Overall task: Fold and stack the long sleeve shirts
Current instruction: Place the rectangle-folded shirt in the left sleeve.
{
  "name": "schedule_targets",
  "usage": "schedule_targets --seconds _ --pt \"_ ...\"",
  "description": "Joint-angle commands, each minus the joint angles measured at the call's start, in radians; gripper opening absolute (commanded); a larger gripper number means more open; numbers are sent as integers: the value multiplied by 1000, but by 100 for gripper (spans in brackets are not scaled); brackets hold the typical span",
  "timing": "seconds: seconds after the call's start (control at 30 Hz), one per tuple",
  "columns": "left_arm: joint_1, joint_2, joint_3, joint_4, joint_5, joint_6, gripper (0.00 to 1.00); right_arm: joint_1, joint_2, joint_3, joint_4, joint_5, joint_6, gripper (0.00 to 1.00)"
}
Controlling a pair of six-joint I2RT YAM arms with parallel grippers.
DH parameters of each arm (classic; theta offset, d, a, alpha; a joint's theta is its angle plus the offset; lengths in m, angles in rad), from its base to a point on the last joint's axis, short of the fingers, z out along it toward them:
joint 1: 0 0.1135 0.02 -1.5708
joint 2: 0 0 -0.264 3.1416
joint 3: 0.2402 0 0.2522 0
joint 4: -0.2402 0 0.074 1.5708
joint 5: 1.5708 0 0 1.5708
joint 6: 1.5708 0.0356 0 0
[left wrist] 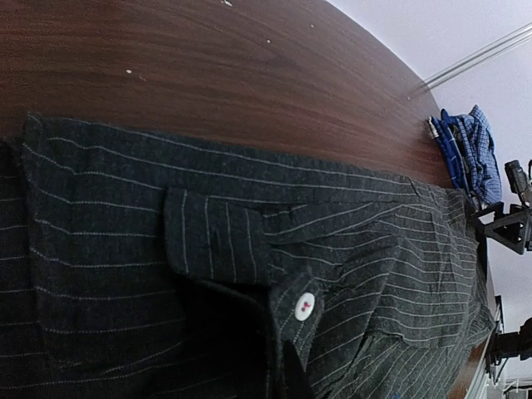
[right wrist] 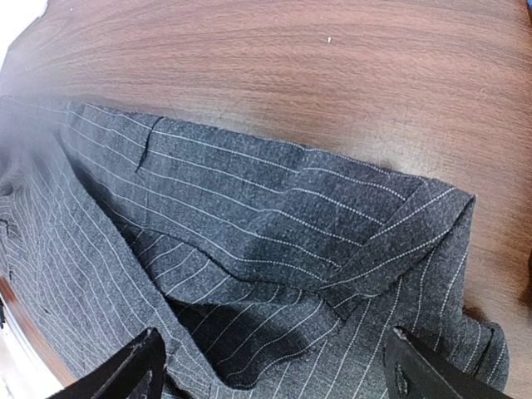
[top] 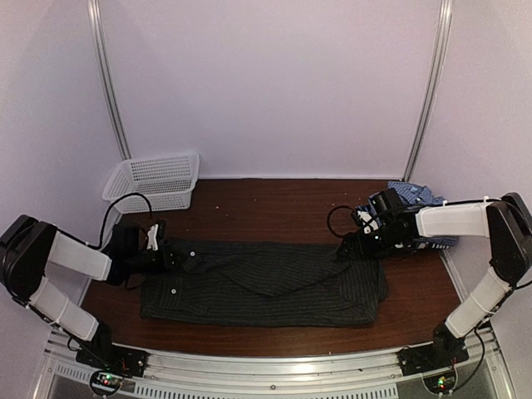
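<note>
The black pinstriped shirt [top: 266,283] lies spread across the middle of the table, partly folded into a long rectangle. My left gripper [top: 170,253] sits at the shirt's left end. In the left wrist view the shirt [left wrist: 166,249] fills the lower part of the frame, and a fold with a pale button [left wrist: 305,306] rises to the left gripper [left wrist: 293,378], which looks shut on the cloth. My right gripper [top: 349,247] is at the shirt's far right corner. In the right wrist view its fingers [right wrist: 141,366] are wide apart over the shirt's folded corner [right wrist: 332,241], holding nothing. A blue-white checked shirt [top: 420,199] lies bunched behind the right arm.
A white mesh basket [top: 154,179] stands at the back left against the wall. The checked shirt [left wrist: 470,150] also shows at the far table edge in the left wrist view. Bare wooden table [top: 266,204] lies behind the black shirt. White walls close in the back and sides.
</note>
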Motion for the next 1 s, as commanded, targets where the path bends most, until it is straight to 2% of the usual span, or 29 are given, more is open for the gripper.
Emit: schedule_targets --seconds 0.0,0.27,0.73,0.97 --pt "2 -118 -28 -29 -120 26 0 -4 -7 10 2 11 3 92" --pt "7 -247 -45 -116 -305 34 0 -4 -7 25 -8 12 -2 92" --pt "31 -61 -51 11 -345 65 7 -4 -23 25 -28 28 -9 92" --pt "31 -66 -41 -19 -356 47 13 -4 -38 38 -48 50 -9 92"
